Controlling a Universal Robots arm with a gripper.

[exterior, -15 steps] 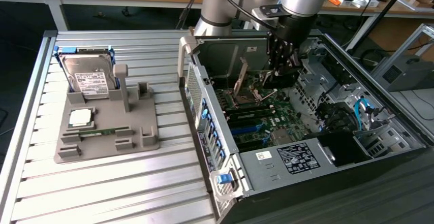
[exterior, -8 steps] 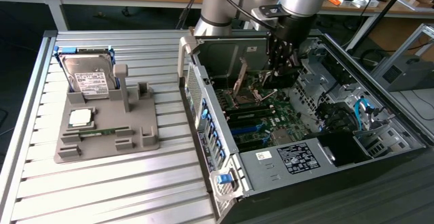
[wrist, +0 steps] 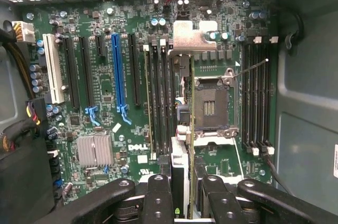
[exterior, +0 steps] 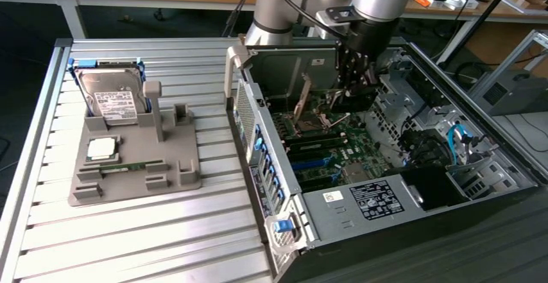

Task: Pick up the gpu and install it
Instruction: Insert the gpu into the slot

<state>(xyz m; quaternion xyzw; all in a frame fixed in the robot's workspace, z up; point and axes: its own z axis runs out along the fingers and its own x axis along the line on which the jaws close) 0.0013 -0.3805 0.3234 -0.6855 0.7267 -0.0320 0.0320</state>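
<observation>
My gripper reaches down into the open computer case, over the motherboard. In the wrist view the gripper is shut on the gpu. The card shows edge-on as a thin green line running out from between the black fingers. It hangs above the board beside the open CPU socket. The long blue expansion slot lies some way off, with several black slots in between.
A grey parts holder on the slatted table carries a silver hard drive, a processor and a narrow memory stick. Cables, a black power supply and the case walls crowd the board. A grey heatsink sits on it.
</observation>
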